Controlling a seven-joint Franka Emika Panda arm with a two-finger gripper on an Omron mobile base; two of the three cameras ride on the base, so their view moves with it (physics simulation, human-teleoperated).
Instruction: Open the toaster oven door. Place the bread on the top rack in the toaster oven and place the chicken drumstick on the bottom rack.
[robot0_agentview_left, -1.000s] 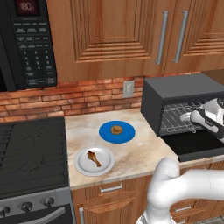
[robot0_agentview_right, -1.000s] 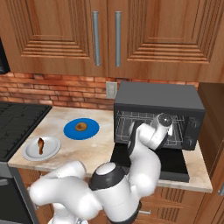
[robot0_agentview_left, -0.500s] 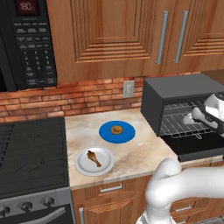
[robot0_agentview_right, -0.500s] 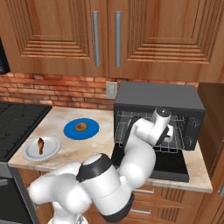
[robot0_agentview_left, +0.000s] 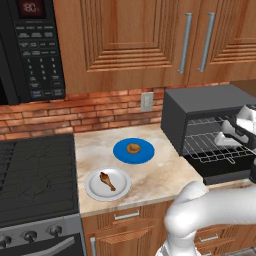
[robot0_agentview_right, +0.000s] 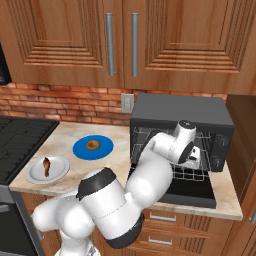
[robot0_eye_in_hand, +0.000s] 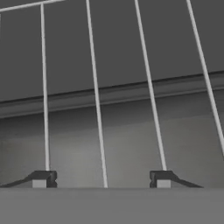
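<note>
Small round golden-brown bread (robot0_agentview_left: 133, 148) sits mid blue plate (robot0_agentview_left: 121, 152) on the tabletop at nine o'clock from the open dark grey toaster oven (robot0_agentview_left: 200, 111), likely light and squashable, best pinched gently across its sides; fingers (robot0_eye_in_hand: 43, 178) wide, empty, facing silver wire racks (robot0_eye_in_hand: 97, 114).

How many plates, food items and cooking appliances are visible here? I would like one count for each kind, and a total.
Plates: 2, the blue plate and the white plate.
Food items: 2, the bread and the chicken drumstick.
Cooking appliances: 3, the toaster oven, the microwave and the stove.
Total: 7
</note>
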